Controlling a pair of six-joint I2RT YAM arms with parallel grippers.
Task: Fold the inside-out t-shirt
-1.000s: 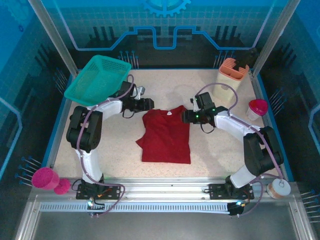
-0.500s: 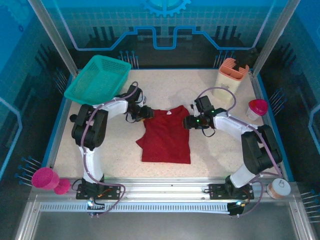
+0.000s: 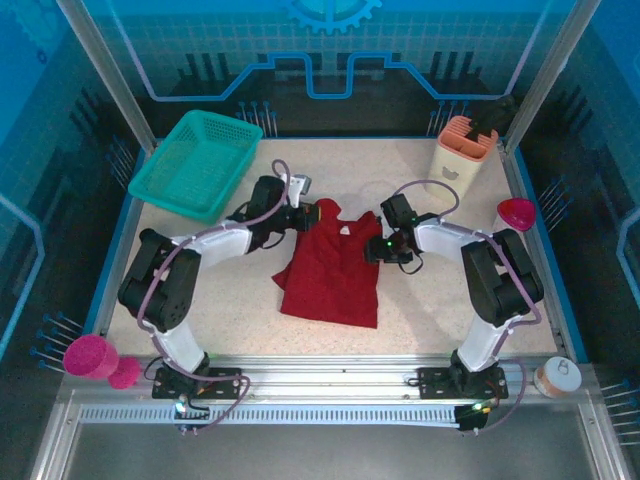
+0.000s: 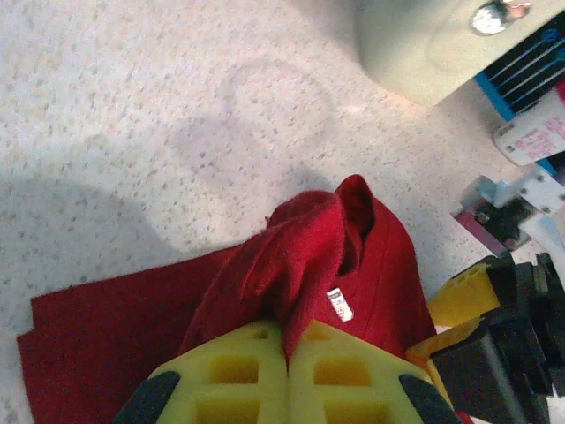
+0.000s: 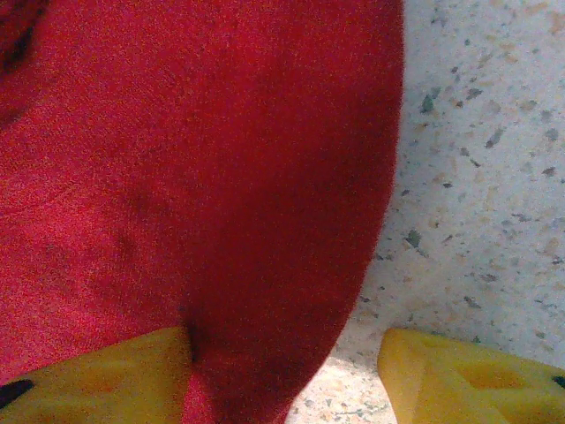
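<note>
Item: inside-out t-shirt (image 3: 335, 265), dark red, lying mid-counter (image 3: 420, 310). Neck tag (image 4: 340, 305): white, print too small to read. Hands: left hand (image 4: 285, 340) clamped on bunched collar cloth; right hand (image 5: 287, 353) fingers apart, astride shirt's edge.

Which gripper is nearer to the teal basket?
Left. The left gripper, shut on the t-shirt at one shoulder, lies a short way right of the teal basket; the right gripper is across the shirt, farther off.
</note>
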